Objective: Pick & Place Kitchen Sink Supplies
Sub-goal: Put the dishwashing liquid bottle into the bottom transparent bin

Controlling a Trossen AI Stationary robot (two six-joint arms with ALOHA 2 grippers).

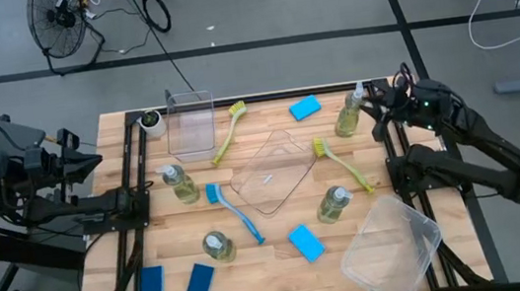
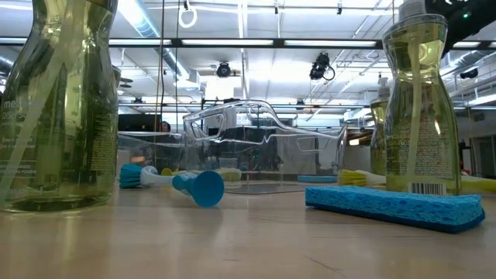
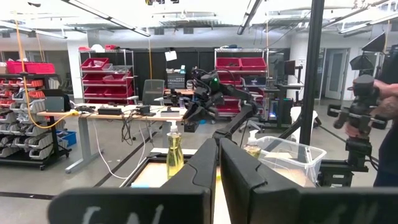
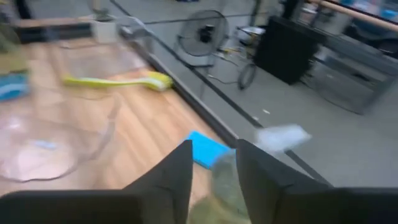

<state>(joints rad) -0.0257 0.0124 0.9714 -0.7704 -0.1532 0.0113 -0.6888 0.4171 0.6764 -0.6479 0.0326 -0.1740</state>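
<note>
My right gripper (image 1: pixel 372 104) hangs open at the far right, just beside a clear bottle of yellow-green liquid (image 1: pixel 349 115). In the right wrist view the bottle (image 4: pixel 225 186) shows low between the fingers of that gripper (image 4: pixel 212 148). Three more bottles (image 1: pixel 182 185) (image 1: pixel 219 245) (image 1: pixel 334 204) stand upright on the table. Blue sponges (image 1: pixel 304 108) (image 1: pixel 305 242) (image 1: pixel 151 284) (image 1: pixel 198 283) lie flat. Two yellow-green brushes (image 1: pixel 227 132) (image 1: pixel 342 163) and a blue brush (image 1: pixel 233 211) lie on the wood. My left gripper (image 1: pixel 95 164) waits shut, raised off the left edge.
A clear upright bin (image 1: pixel 190 124) stands at the far side, a clear bin stands mid-table, and a larger clear bin (image 1: pixel 390 249) sits at the near right. A small white round object (image 1: pixel 151 121) is at the far left corner. A fan (image 1: pixel 60 16) stands on the floor beyond.
</note>
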